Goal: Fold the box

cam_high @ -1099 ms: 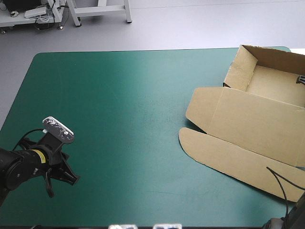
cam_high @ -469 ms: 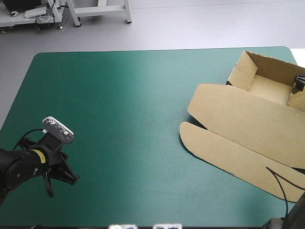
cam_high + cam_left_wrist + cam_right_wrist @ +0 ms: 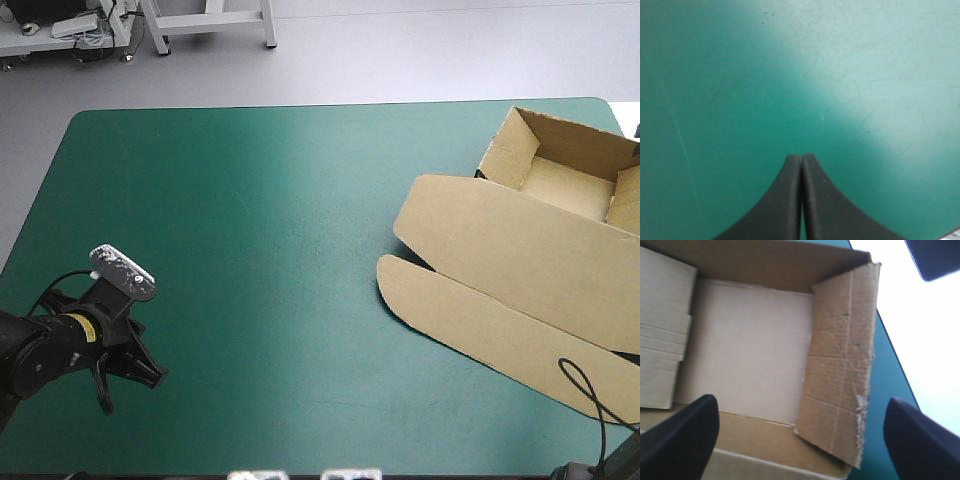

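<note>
Looking across the teal-green cover [image 3: 250, 250], we find the box [image 3: 510, 250] at the table's right side, its open tray by the far right corner and its lid lying flat, reaching toward the near edge; against the earliest picture the brown board sits slightly shifted, the tray's near wall now lower and the lid's left corner a little farther from us; against the picture just before, the board lies almost where it was, but the black tip that showed inside the tray at the right edge is gone from the high view; the right gripper [image 3: 801, 402] hangs above the tray with its black fingers [image 3: 685, 435] spread wide, touching no board, one over the tray's near wall and the other out past a side wall [image 3: 840, 365] with a ragged edge, which leans at the tray's side nearest the table's right edge; the left gripper [image 3: 801, 159] is pressed together into one pointed arch over bare cover near the table's near left corner, well apart from the box, and its place matches both earlier pictures.
</note>
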Controlling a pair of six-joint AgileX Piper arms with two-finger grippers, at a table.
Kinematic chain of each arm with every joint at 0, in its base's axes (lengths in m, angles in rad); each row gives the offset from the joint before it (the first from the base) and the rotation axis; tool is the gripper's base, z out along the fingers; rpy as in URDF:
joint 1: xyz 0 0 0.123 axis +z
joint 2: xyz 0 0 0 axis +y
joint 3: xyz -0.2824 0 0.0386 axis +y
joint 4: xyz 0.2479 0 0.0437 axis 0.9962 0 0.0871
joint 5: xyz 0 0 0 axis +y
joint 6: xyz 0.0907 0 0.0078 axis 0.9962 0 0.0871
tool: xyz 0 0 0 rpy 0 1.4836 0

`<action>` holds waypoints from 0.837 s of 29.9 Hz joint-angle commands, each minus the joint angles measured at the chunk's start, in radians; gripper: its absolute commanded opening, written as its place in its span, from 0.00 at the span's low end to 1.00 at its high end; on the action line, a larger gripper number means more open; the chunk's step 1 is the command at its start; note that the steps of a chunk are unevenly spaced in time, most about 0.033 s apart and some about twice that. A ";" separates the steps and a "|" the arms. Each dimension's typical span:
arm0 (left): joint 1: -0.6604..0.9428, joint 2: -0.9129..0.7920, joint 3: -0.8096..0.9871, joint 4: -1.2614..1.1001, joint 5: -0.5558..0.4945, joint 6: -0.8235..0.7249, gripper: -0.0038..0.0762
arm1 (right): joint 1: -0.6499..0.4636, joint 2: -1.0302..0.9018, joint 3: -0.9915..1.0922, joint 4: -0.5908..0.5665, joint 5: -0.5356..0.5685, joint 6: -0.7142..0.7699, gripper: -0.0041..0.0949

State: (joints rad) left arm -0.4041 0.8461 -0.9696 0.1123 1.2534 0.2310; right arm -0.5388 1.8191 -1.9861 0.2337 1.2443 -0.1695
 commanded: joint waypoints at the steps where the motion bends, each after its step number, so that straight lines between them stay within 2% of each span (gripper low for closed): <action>1: -0.001 -0.005 -0.024 0.001 0.034 -0.009 0.04 | -0.004 -0.122 -0.033 0.128 0.005 -0.040 0.65; 4: -0.001 -0.005 -0.024 0.001 0.034 -0.009 0.04 | -0.004 -0.187 -0.033 0.204 0.005 -0.062 0.31; 6: -0.001 -0.005 -0.024 0.001 0.034 -0.009 0.04 | -0.002 -0.232 -0.033 0.202 0.005 -0.068 0.09; 7: -0.001 -0.005 -0.024 0.001 0.034 -0.009 0.04 | -0.002 -0.259 -0.033 0.198 0.005 -0.075 0.03; 12: -0.001 -0.005 -0.024 0.001 0.027 -0.013 0.04 | -0.002 -0.368 -0.029 0.207 0.005 -0.082 0.02; 19: -0.001 -0.005 -0.024 -0.004 -0.023 -0.025 0.04 | 0.002 -0.453 -0.025 0.429 0.007 -0.114 0.02; 25: -0.001 -0.005 -0.024 -0.054 -0.081 -0.025 0.04 | 0.148 -0.544 0.070 0.367 0.007 -0.163 0.02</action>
State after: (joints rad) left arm -0.4041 0.8461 -0.9696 0.0836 1.2390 0.2179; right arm -0.4549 1.3373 -1.9446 0.5957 1.2491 -0.3013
